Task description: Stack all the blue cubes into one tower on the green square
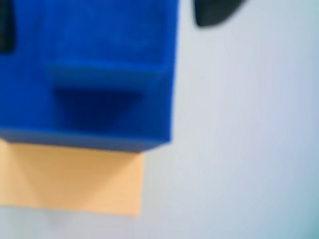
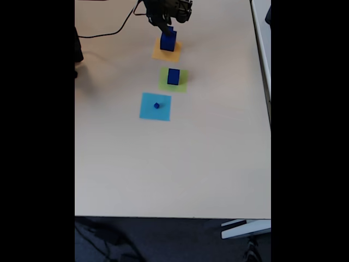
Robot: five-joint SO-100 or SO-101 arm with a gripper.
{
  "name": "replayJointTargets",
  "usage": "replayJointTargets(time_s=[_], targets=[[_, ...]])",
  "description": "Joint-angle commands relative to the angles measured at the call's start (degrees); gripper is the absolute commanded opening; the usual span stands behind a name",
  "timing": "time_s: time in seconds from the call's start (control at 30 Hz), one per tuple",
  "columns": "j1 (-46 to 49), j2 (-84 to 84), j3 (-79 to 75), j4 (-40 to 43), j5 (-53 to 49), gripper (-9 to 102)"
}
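Note:
In the fixed view a tall stack of blue cubes [image 2: 168, 42] stands on the orange-yellow square [image 2: 166, 51], a smaller cube [image 2: 169, 30] on a larger one. My gripper [image 2: 168, 26] hangs right over its top. The blurred wrist view shows the blue cubes [image 1: 99, 50] close up between my dark fingertips [image 1: 214, 12], with a strip of table showing beside the right one, so the gripper [image 1: 104, 20] looks open around them. Another blue cube [image 2: 173, 76] sits on the green square [image 2: 182, 85]. A tiny blue cube [image 2: 156, 105] rests on the light blue square [image 2: 147, 112].
The three coloured squares lie in a line down the far part of the pale table [image 2: 174, 164]. A black cable [image 2: 109, 33] runs across the far left. The orange-yellow square [image 1: 75, 181] sticks out under the cubes in the wrist view.

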Motion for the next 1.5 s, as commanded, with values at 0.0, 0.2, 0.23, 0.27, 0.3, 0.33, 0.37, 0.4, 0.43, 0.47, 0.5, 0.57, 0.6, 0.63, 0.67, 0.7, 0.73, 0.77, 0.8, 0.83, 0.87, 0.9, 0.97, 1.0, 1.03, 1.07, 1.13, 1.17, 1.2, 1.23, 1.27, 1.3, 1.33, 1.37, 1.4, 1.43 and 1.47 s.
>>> replayJointTargets(time_s=[0.0, 0.2, 0.23, 0.27, 0.3, 0.33, 0.37, 0.4, 0.43, 0.47, 0.5, 0.57, 0.6, 0.63, 0.67, 0.7, 0.73, 0.77, 0.8, 0.83, 0.87, 0.9, 0.97, 1.0, 1.03, 1.07, 1.13, 1.17, 1.2, 1.23, 1.27, 1.3, 1.33, 1.37, 1.4, 1.43, 1.47], targets=[[0.8, 0.9, -0.4, -3.0, -2.0, 20], [2.4, 1.1, -3.0, -9.0, -8.4, 21], [2.9, 1.1, -3.9, -10.4, -10.5, 21], [3.4, 1.1, -4.8, -11.5, -12.7, 21], [4.2, 1.1, -6.0, -12.2, -15.2, 21], [5.0, 1.1, -6.9, -13.4, -18.2, 21], [6.0, 1.3, -7.6, -14.5, -21.2, 21], [6.9, 1.6, -8.6, -14.9, -23.8, 21], [7.9, 1.7, -9.8, -15.5, -26.6, 21], [8.9, 1.8, -11.1, -15.6, -29.3, 21], [9.8, 1.9, -12.3, -15.6, -31.8, 20], [11.5, 2.5, -13.5, -15.6, -35.2, 20], [12.2, 2.7, -13.8, -15.6, -36.4, 20], [13.0, 3.0, -13.8, -15.5, -37.0, 20], [13.8, 3.2, -13.8, -15.3, -37.5, 19], [14.4, 3.4, -13.8, -15.1, -38.2, 19], [15.1, 3.5, -13.8, -14.9, -38.6, 20], [15.8, 3.5, -13.7, -14.7, -38.8, 20], [16.7, 3.6, -13.7, -14.1, -38.7, 19], [17.6, 3.5, -13.7, -13.3, -38.3, 19], [18.6, 3.3, -13.6, -12.3, -37.5, 19], [19.5, 3.0, -13.5, -11.1, -36.7, 20], [21.2, 2.3, -13.4, -8.6, -35.9, 20], [22.1, 2.2, -13.1, -8.3, -36.0, 20], [22.9, 1.9, -12.7, -8.3, -36.4, 21], [23.6, 1.8, -12.3, -8.1, -36.4, 21], [25.2, 1.3, -11.5, -8.0, -36.4, 22], [25.8, 1.1, -11.3, -8.0, -36.4, 22], [26.5, 0.8, -10.9, -8.0, -36.5, 22], [27.1, 0.5, -10.6, -8.0, -36.6, 22], [27.5, 0.4, -10.5, -8.0, -36.8, 22], [28.0, 0.4, -10.3, -8.0, -37.3, 22], [28.4, 0.3, -10.3, -8.2, -37.8, 22], [28.7, 0.3, -10.3, -8.3, -38.3, 22], [29.0, 0.1, -10.5, -8.5, -38.8, 22], [29.3, -0.4, -11.1, -8.5, -39.3, 22], [29.4, -1.0, -11.7, -8.3, -39.7, 22]])
